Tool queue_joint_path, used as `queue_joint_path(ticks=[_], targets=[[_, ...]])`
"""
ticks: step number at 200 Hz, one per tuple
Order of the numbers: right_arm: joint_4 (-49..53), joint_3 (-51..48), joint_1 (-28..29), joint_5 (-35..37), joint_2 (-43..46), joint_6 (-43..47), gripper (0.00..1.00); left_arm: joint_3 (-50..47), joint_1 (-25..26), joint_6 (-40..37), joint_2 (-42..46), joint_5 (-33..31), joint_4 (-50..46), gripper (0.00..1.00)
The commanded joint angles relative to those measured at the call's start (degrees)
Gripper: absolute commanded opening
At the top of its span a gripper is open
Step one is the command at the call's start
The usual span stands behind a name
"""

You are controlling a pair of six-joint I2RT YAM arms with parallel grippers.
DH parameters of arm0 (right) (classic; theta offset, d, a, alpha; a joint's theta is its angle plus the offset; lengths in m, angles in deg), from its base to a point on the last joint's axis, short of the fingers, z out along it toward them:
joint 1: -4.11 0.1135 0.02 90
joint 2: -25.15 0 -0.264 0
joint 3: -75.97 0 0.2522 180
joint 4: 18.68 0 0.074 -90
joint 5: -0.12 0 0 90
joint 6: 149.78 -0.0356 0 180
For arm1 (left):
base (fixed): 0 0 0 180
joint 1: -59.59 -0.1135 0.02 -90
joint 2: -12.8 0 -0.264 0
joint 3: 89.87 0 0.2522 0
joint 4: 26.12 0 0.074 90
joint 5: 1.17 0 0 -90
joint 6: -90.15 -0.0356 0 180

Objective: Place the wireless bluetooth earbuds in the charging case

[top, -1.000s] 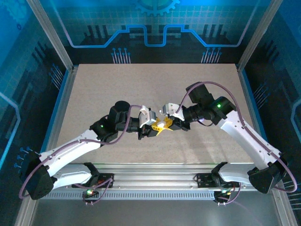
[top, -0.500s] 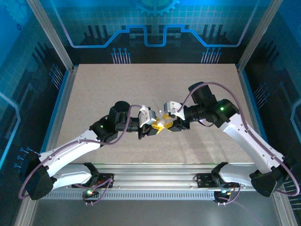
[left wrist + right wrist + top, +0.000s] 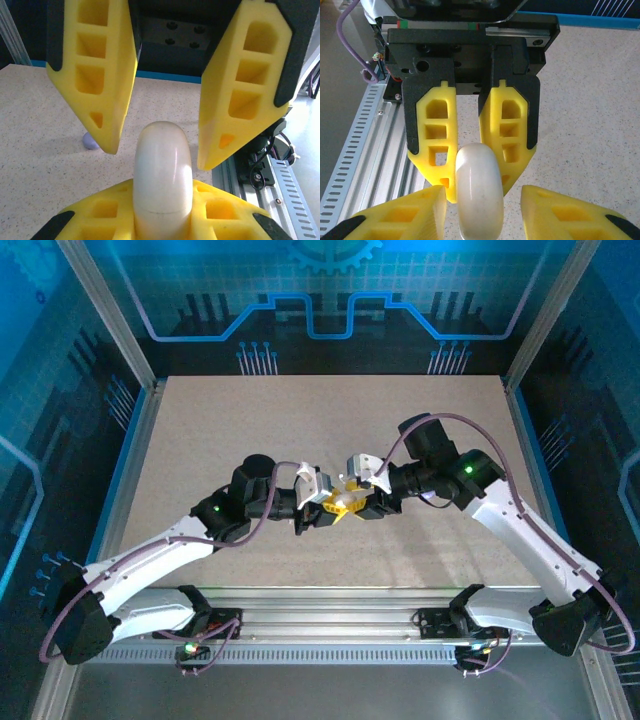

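Left pincer (image 3: 475, 189) clamps smooth white rounded charging case (image 3: 162, 180) edge-on; right pincer (image 3: 159, 156) parted astride.

We see both arms come in from the near edge and meet over the middle of the speckled beige table (image 3: 220, 420). The left arm (image 3: 160, 560) rises from the lower left and the right arm (image 3: 520, 530) from the lower right. Each has white links and a black wrist with a green light. The left gripper (image 3: 328, 506) and the right gripper (image 3: 352, 504) face each other tip to tip, yellow fingers crowded together; how the jaws stand we cannot tell. Among them shows a small pale shape, the charging case (image 3: 343, 499) as far as we can tell. A purple cable (image 3: 440, 418) loops along each arm. An aluminium rail (image 3: 330, 605) runs along the near edge, and a blue circuit-patterned backdrop (image 3: 320, 310) stands behind the table.
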Motion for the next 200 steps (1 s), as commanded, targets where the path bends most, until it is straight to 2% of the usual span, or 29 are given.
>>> queue_joint_path(ticks=[1,39,128,200], targets=[[-1.4,-0.57,0.56,0.84,0.19,-1.11,0.42,0.53,0.36,0.42,0.15,0.64,1.36,0.2],[-4.14,-1.19,-1.32,1.94,1.49,-3.04,0.38,0.33,0.38,0.6,0.03,0.64,1.11,0.19],[-6.34,-0.65,-4.86,1.38,1.95,-6.82,0.38,-0.31,0.48,0.95,0.31,0.29,1.45,0.19],[-7.44,-1.0,-5.32,2.24,2.76,-7.71,0.39,-0.62,0.45,1.62,0.5,-0.54,2.1,0.19]])
